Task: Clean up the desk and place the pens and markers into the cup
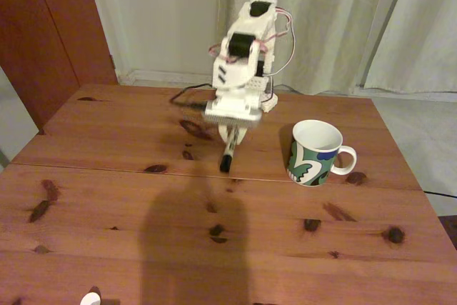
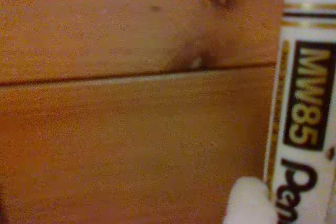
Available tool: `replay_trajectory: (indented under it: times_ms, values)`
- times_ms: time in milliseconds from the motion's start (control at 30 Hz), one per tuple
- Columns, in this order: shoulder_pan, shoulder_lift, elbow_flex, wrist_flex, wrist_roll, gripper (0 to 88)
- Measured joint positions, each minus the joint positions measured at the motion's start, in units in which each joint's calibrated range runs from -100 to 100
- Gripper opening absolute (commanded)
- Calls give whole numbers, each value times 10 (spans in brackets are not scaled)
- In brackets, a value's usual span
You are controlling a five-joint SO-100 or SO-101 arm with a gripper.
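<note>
Holding the marker (image 1: pixel 227 155) at frame centre, the gripper (image 1: pixel 230 136) hung above the desk (image 1: pixel 107 198).

The jaws pinched the marker near its upper end, its black tip pointing down toward the seam, left of the cup (image 1: pixel 314 153) at centre right. In the wrist view the pale printed barrel (image 2: pixel 304 108) ran along the right edge beside 1 white fingertip (image 2: pixel 249 203). The marker looked light, stiff and smooth, so likely to swivel or slip; a grip nearer mid-barrel would probably steady it. The ceramic cup seemed heavier but could tip if knocked.
</note>
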Motion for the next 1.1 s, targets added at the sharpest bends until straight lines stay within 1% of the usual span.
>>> replay_trajectory:
  times_ms: [100,167,300,433,600,933,1100]
  values:
    - [-12,-110,49,-4,-3,10]
    - [-29,-173,70,-23,-16,10]
    - [-61,-257,86,-103,-45,10]
    - [-100,-283,86,-197,-62,10]
    - [-157,-284,87,-285,-66,10]
    - [-256,-290,115,-307,-71,9]
    - [-271,-290,139,-308,-71,9]
